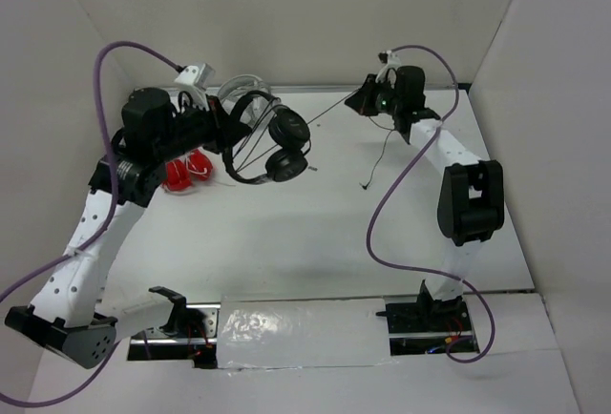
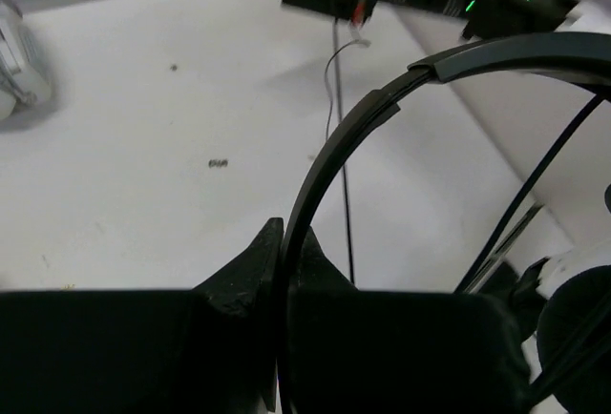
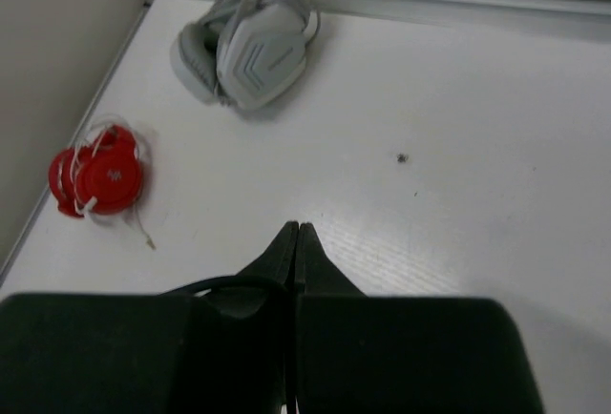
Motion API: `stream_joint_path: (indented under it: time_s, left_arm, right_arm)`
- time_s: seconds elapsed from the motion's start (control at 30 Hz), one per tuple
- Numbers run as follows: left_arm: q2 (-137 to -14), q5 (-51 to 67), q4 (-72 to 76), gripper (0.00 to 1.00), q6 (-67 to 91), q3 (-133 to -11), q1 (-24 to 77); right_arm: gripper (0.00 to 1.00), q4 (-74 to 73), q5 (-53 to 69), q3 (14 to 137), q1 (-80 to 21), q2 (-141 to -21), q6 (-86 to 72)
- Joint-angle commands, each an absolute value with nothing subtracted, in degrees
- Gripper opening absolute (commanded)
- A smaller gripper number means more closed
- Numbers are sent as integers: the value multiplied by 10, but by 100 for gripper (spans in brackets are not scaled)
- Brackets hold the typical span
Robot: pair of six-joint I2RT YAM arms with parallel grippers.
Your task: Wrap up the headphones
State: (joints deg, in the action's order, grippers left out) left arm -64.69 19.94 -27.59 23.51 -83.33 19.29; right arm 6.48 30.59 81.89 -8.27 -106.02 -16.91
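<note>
left wrist view: my left gripper (image 2: 284,235) was clamped tight on the thin headband (image 2: 336,142) of the headphones (image 1: 284,147), which i held up above the table (image 1: 286,242), the earcups just beyond my fingertips. their cord (image 2: 347,195) ran taut away from me to my right gripper (image 3: 296,233), whose fingers were pinched together on it, the loose end dangling beneath. ahead and to the left of that gripper lay white headphones (image 3: 253,47). nearer on its left, in the right wrist view, sat a red earphone bundle (image 3: 100,171).
</note>
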Motion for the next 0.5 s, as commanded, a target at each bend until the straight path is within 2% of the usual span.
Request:
stream_joint_path:
  time_s: [0.0,0.07,0.2,0.27,0.47]
  left_arm:
    - [-647,223,-243,0,185,-789,202]
    - [-674,169,-246,0,185,-776,216]
    - [-719,133,-239,0,157,-747,239]
    - [-748,121,-232,0,149,-743,253]
    - [-844,-26,-272,0,165,-774,300]
  right_arm:
    - [0,-54,281,915,-61,-1063,-145]
    - [0,-91,259,952,-63,-1059,-127]
    - [0,-185,217,1043,-65,-1062,-110]
    - [0,-204,210,1062,-65,-1065,-105]
    - [0,-242,185,1090,-68,-1060,-107]
